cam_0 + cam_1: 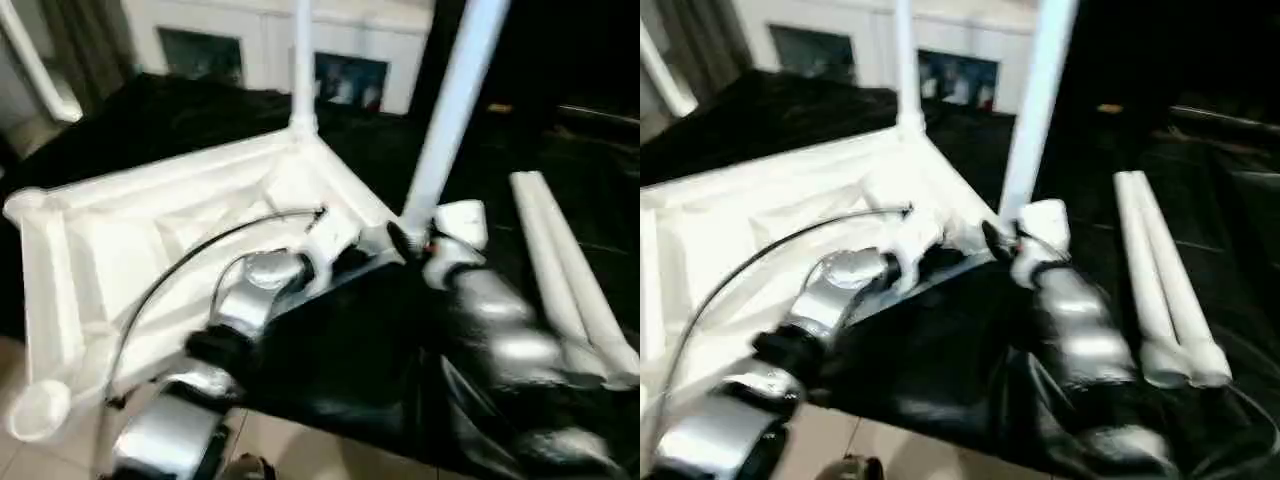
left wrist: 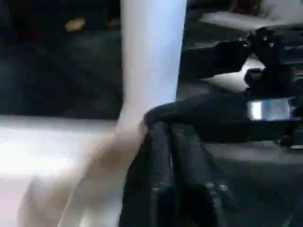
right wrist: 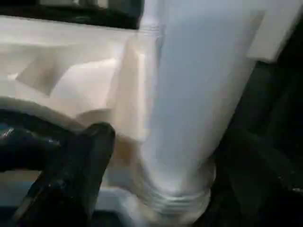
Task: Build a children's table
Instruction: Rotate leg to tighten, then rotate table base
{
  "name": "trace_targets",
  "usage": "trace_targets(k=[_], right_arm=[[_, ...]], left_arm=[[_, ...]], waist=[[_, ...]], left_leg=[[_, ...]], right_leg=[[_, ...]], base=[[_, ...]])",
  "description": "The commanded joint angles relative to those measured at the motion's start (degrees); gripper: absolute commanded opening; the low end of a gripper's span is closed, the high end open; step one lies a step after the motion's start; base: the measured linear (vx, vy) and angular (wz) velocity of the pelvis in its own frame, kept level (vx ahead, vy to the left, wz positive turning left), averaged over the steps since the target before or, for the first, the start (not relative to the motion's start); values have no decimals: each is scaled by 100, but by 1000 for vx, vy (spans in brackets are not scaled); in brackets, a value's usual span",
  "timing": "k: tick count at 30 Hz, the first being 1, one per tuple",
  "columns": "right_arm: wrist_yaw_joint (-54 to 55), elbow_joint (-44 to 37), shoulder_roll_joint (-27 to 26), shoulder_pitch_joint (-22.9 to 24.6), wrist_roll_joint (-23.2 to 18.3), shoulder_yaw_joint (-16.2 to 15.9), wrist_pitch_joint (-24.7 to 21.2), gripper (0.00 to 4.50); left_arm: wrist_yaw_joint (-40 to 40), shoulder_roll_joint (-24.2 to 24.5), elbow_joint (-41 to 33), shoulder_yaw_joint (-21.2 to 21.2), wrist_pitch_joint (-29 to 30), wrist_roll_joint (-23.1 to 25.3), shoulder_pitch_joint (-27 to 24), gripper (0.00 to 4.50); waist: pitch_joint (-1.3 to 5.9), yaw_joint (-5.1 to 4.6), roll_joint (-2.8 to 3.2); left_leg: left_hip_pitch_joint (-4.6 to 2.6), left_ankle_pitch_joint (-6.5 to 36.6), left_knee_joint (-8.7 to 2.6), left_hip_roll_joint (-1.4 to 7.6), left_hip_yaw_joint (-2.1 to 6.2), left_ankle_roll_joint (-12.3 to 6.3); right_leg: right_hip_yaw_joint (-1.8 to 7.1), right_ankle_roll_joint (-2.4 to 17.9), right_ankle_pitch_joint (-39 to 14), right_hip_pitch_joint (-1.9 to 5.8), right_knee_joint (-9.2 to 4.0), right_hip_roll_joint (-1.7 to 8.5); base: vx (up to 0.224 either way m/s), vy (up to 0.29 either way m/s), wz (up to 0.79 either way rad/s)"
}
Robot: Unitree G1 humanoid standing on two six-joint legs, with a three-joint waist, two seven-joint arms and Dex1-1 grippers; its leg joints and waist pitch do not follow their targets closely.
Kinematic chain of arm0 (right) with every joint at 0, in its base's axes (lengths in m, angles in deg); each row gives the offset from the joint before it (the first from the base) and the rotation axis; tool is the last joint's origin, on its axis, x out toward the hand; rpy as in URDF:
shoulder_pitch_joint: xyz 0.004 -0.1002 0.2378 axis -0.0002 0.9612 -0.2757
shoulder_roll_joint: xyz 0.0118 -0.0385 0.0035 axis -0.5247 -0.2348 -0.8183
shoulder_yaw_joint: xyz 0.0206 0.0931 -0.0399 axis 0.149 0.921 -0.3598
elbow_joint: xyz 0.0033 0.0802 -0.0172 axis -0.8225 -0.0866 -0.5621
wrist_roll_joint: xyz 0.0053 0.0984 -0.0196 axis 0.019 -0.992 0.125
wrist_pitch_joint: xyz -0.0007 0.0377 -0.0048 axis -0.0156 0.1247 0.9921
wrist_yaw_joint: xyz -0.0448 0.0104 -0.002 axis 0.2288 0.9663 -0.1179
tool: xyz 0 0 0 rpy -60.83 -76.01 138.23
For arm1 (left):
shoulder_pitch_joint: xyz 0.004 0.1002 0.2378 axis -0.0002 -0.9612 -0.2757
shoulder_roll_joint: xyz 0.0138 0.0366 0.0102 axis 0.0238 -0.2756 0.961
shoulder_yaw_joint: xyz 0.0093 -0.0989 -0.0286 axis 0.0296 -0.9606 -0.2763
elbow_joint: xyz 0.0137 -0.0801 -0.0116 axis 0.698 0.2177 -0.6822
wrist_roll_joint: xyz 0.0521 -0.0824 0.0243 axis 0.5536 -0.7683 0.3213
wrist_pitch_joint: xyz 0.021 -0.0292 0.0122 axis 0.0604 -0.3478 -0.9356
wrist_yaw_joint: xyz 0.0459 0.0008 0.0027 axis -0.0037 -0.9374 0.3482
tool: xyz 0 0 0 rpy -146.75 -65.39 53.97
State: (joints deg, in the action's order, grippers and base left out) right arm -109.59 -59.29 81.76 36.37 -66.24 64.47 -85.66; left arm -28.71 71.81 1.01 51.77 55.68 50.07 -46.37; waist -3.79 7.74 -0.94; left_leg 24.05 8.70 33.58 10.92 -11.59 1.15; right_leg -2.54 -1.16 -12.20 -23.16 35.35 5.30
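The children's table top (image 1: 120, 240) lies upside down on a black cloth, ribbed underside up. Two white legs stand upright in its corner sockets, one at the far corner (image 1: 303, 60) and one at the nearer right corner (image 1: 455, 100). Two more legs (image 1: 570, 270) lie side by side on the cloth to the right. My right gripper (image 3: 175, 156) is open, its fingers (image 3: 90, 156) on either side of the nearer leg's base (image 3: 189, 94). My left gripper (image 2: 163, 125) is shut on nothing, its tips right beside the same leg (image 2: 151, 56).
A white cabinet with glass fronts (image 1: 350, 80) stands behind the work. An empty round socket (image 1: 38, 410) sticks out over the tiled floor (image 1: 300, 450) at the near left corner. A black cable (image 1: 180, 270) arcs over my left forearm.
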Motion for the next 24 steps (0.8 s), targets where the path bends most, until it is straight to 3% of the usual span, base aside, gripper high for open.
trace_targets(k=[1,4,6,9,10,12,13,14,16,17,19,21,23,24], right_arm=[[-871,-447,169,96,-227,-377,-124,387],[-1156,-663,370,140,-333,-325,-164,387],[-1217,-709,399,144,-367,-311,-189,387],[-1335,-898,485,195,-471,-316,-343,387],[-1487,-1039,639,256,-499,-380,-467,387],[-1723,-1149,801,345,-546,-460,-549,387],[-1897,-1245,877,411,-627,-496,-640,387],[-1897,-1245,877,411,-627,-496,-640,387],[-2091,-1365,978,488,-689,-539,-767,387],[-2105,-1345,986,504,-623,-582,-754,387],[-1970,-1221,925,474,-463,-663,-810,387],[-1939,-1198,911,466,-438,-675,-828,387],[-977,-472,424,154,72,-791,-923,387],[-777,-317,317,87,148,-798,-910,387]], left_arm=[[8,27,-138,-164,-22,-160,195,64],[23,228,-342,-344,99,-281,197,96],[27,327,-450,-364,123,-283,169,98],[0,546,-689,-433,231,-280,84,136],[-28,1047,-1098,-490,524,-119,-104,136],[-143,1645,-1435,-599,755,154,-302,135],[-189,1960,-1560,-668,873,284,-397,135],[-189,1960,-1560,-668,873,284,-397,156],[-175,2428,-1772,-766,1123,423,-551,156],[-194,2806,-1892,-872,1340,572,-657,156],[-283,3316,-2021,-998,1684,850,-782,156],[-299,3380,-2034,-1011,1733,893,-796,156],[-780,4151,-2153,-1062,2375,1443,-924,156],[-890,4269,-2158,-1056,2472,1551,-942,156]], waist=[[473,-16,-100],[439,-67,-110],[417,-109,-119],[390,-157,-87],[390,-161,-94],[378,-176,-83],[376,-187,-51],[380,-195,-52],[375,-204,-67],[369,-178,-11],[367,-182,-40],[358,-193,-20],[342,-228,-9],[327,-278,-18]], left_leg=[[-217,297,-254,219,100,-792],[-230,808,-294,238,100,-565],[-224,1013,-325,245,113,-428],[-233,1314,-365,264,135,-287],[-262,1401,-383,279,147,-198],[-245,1370,-398,276,156,-130],[-269,1370,-389,259,140,-88],[-271,1377,-393,263,146,-77],[-273,1366,-395,250,132,-39],[-300,1367,-396,265,131,18],[-282,1332,-406,251,131,50],[-292,1393,-418,240,135,126],[-303,1518,-432,237,137,253],[-287,1680,-458,205,142,351]], right_leg=[[157,1498,1263,314,-232,293],[175,1506,257,307,-317,327],[179,1424,-167,289,-350,325],[181,1292,-607,270,-394,323],[181,1266,-722,257,-384,316],[187,1186,-721,248,-366,296],[196,1125,-703,223,-367,272],[197,1113,-679,227,-362,277],[199,1134,-700,208,-369,270],[202,1188,-628,167,-352,267],[196,1173,-492,171,-327,245],[197,1159,-589,162,-330,251],[198,1181,-753,113,-326,247],[202,1152,-1021,118,-346,240]], base=[[0,0,0],[0,0,0],[0,0,0],[0,0,0],[0,0,0],[0,0,0],[0,0,0],[0,0,0],[0,0,0],[0,0,0],[0,0,0],[0,0,0],[0,0,0],[0,0,0]])
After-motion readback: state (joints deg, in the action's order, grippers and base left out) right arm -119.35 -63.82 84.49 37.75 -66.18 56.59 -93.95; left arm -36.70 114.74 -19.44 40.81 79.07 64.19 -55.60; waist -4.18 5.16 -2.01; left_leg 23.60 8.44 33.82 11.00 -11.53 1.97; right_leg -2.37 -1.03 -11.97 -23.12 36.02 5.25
